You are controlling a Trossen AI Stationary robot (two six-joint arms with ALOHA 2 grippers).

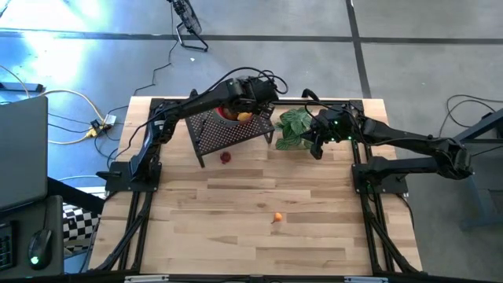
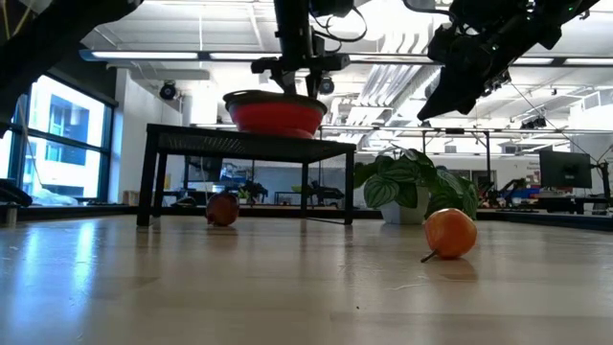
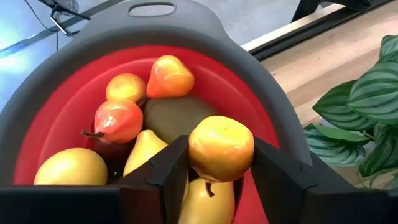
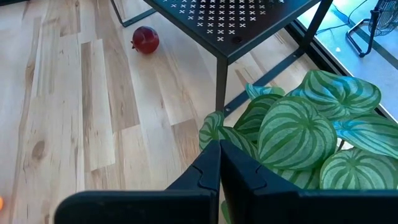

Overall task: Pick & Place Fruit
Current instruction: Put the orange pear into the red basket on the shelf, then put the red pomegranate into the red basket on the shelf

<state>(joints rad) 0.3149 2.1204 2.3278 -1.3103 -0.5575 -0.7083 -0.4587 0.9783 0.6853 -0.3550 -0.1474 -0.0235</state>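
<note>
The left gripper (image 3: 221, 171) hangs over a red bowl (image 3: 261, 118) with a grey rim, its two dark fingers (image 3: 165, 171) pinching a yellow-orange fruit (image 3: 221, 148) between them, just above the fruit already in the bowl. Inside the bowl lie a red-and-yellow apple (image 3: 118, 119), a small yellow-orange piece (image 3: 126, 87), an orange pear-shaped piece (image 3: 169, 76), a brownish-green oval (image 3: 177, 118), a yellow lemon (image 3: 69, 168) and two yellow pears (image 3: 144, 149), packed close and touching one another. The bowl stands on a black perforated stand (image 1: 228, 135) at the far side of the wooden surface (image 1: 236, 228); from table height it sits on the stand's top, with the left arm coming down onto it from above.

A dark red fruit (image 1: 225, 157) lies on the surface just beside the stand's near edge, by one of its legs (image 4: 222, 81). A small orange fruit (image 1: 277, 218) with a short stem lies well apart from it, out in the middle of the surface nearer the front.

The right gripper (image 4: 219, 165) hovers above a green striped-leaf plant (image 4: 298, 124), which stands on the surface just beside the stand. Its fingers are pressed together with nothing between them.
</note>
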